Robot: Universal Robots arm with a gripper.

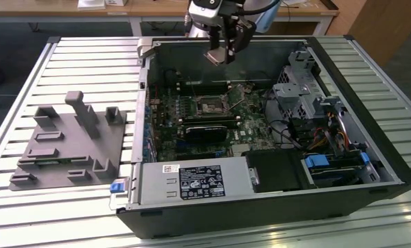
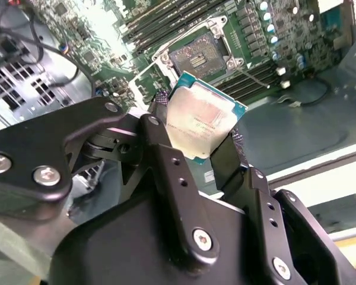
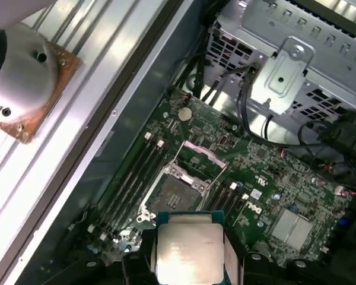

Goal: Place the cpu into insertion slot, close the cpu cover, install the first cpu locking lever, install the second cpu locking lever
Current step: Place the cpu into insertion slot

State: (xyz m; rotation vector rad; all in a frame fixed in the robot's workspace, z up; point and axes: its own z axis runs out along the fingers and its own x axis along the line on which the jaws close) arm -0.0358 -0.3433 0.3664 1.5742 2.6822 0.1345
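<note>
My gripper hangs over the open computer case, near its far wall, shut on the cpu. The cpu is a small square chip with a dull silver top, pinched at two opposite edges between the black fingers. The insertion slot lies below on the green motherboard, uncovered, with its dark centre showing. In the first wrist view the cpu hovers just short of the slot, and the cpu cover stands raised at the slot's far side.
A grey labelled power-supply box fills the case's near corner, and a metal drive cage stands at the exterior view's right. A black card and long memory slots flank the socket. A grey parts fixture sits on the slatted table.
</note>
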